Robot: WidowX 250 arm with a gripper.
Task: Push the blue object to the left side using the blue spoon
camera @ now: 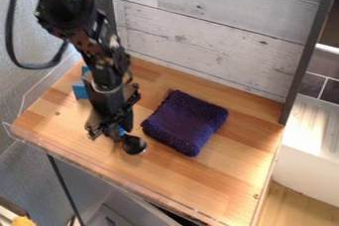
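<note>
My end effector [112, 132], posed above the counter [218, 183] between its left edge and the folded purple cloth [185, 122], was closed on the blue spoon [134, 145]. The dark bowl projected beyond my grip, toward the near edge; a short length of blue handle showed at the grip. Whether the bowl touched the wood I could not tell. The blue object [80, 90] lay near the left edge, toward the far left corner, partly hidden behind my arm and well apart from the bowl. The cloth was just beside the bowl, on its right.

Step in hand, as I judged it: bringing the bowl to the object's right side, with the push itself then to be made. Good execution called for lifting the bowl slightly, carrying it toward the far edge and setting it down low between object and cloth, its broad face turned left. A slow, level stroke through the object's middle would have limited spin. Principal hazards: the handle twisting in my grip, and an overlong push against the clear guard along the left edge.
</note>
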